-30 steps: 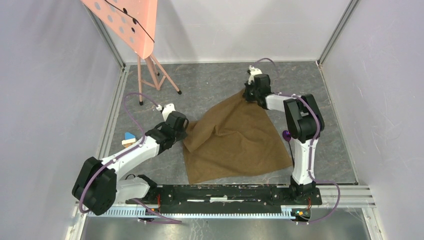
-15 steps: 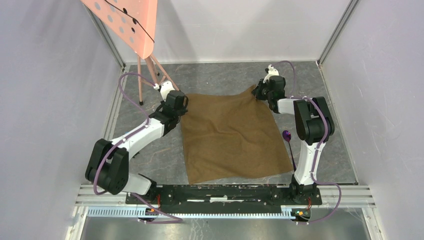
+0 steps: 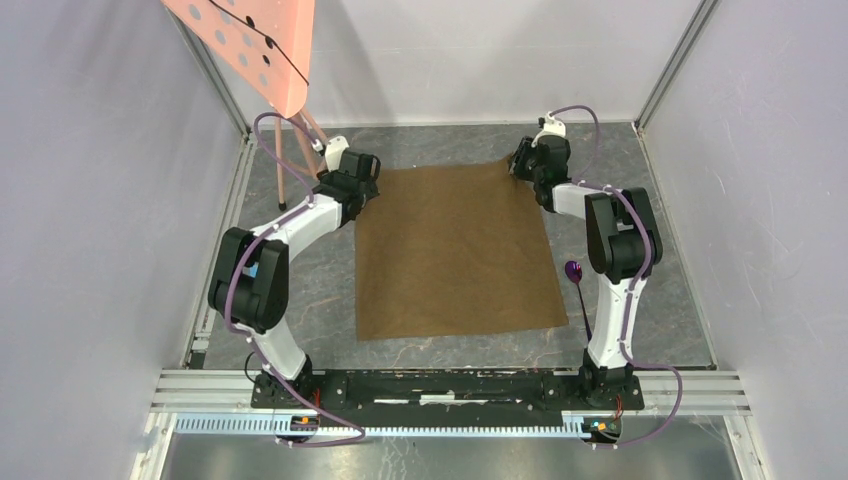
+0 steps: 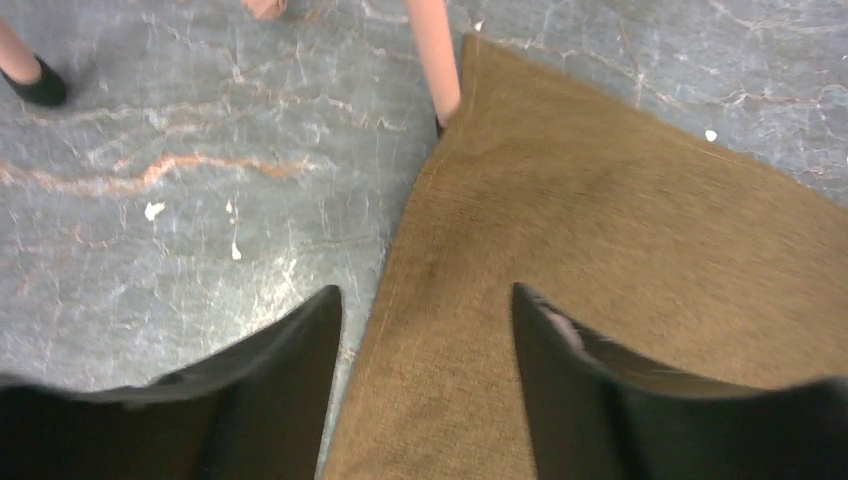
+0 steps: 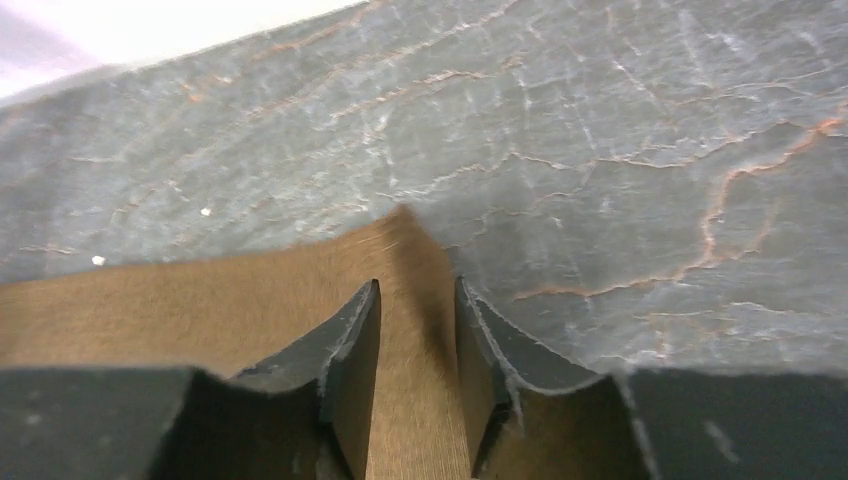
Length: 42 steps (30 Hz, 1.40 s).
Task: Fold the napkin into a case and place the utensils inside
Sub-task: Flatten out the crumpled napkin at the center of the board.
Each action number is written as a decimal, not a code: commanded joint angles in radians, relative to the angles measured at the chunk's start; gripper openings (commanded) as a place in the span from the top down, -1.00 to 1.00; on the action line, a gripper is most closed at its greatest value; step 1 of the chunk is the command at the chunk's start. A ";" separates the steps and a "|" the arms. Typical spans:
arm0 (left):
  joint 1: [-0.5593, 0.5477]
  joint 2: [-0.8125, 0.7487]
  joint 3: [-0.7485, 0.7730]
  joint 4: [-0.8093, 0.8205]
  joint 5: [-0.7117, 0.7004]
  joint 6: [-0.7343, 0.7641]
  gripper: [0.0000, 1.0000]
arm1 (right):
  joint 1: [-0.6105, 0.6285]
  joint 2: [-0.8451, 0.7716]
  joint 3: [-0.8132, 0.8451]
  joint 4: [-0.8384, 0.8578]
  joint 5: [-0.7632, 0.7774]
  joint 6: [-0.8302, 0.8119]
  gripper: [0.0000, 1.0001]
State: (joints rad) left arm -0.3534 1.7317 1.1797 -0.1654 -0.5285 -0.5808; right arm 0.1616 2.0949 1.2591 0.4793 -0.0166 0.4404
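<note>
On my overhead feed the grey veined surface (image 3: 450, 145) fills the cell, and the napkin (image 3: 452, 250) lies spread flat across the middle of it as one open tan-brown sheet with no fold in it. Its far edge runs between the two wrists.

A salmon-pink stand (image 3: 250, 40) is at the far left; one of its legs comes down just beside the napkin's far-left corner.

My left arm (image 3: 300, 215) reaches out to that far-left corner. The left jaws stand wide apart and straddle the cloth's left edge, one finger over the bare surface and one over the napkin, gripping nothing.

My right arm (image 3: 620, 240) reaches to the far-right corner. The right jaws are only narrowly parted, with the pointed corner of the cloth lying in the slot between them; I see a gap on both sides, so they are not pinching it.

One utensil (image 3: 574, 270), purple, lies on the surface just right of the napkin, partly hidden by the right arm.
</note>
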 commanded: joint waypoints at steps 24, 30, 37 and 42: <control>-0.106 -0.276 -0.447 0.115 0.577 -0.143 -0.93 | 0.098 -0.395 -0.511 -0.188 -0.053 -0.048 -0.44; -0.102 -0.120 -0.373 0.074 0.532 -0.115 -0.94 | 0.090 -0.467 -0.645 -0.210 0.106 0.005 -0.44; -0.094 -0.050 -0.312 0.045 0.481 -0.062 -0.94 | 0.079 -0.524 -0.727 -0.143 0.106 -0.037 -0.46; -0.070 -0.107 -0.259 -0.047 0.431 0.004 -0.95 | 0.086 -0.456 -0.598 -0.178 -0.093 -0.123 -0.48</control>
State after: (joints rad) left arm -0.4522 1.6516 0.8734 -0.0864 -0.0090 -0.6701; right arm 0.2466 1.5837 0.5835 0.3763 0.0162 0.3874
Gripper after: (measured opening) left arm 0.971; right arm 0.736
